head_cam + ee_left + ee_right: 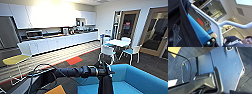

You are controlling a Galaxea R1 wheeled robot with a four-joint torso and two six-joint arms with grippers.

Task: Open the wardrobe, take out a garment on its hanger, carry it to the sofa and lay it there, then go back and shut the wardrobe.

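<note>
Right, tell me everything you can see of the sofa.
The sofa is bright blue and upholstered, with a straight back and a wide flat seat. It sits on dark carpet at the lower right of the head view. The black garment hangs from the left gripper in front of it; whether the fabric touches the seat cannot be told.

The sofa point(140, 80) is bright blue, the garment point(105, 85) black, the hanger point(218, 25) white, the carpet patch point(74, 60) red.
</note>
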